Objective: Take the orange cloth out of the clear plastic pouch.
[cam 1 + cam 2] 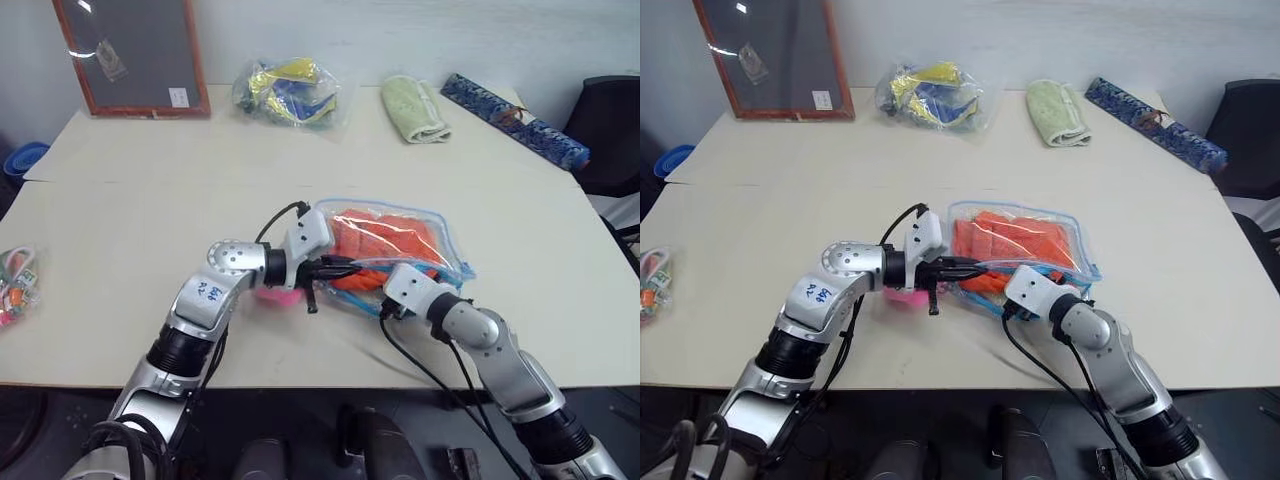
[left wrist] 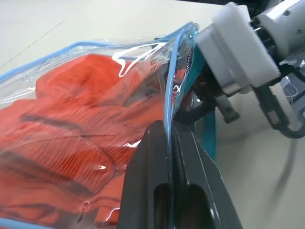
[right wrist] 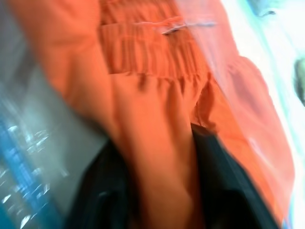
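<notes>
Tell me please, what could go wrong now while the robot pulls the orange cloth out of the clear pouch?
1. The left pincer pinches just the thin blue-edged rim of the clear plastic pouch; it might slip free.
2. The right pincer is closing on a fold of the orange cloth; a shallow grip may lose it.
3. The cloth fills the pouch, so the whole pouch could drag along toward the table edge.

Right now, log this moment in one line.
left gripper: shut on clear plastic pouch | right gripper: closing on orange cloth | cloth inside pouch
</notes>
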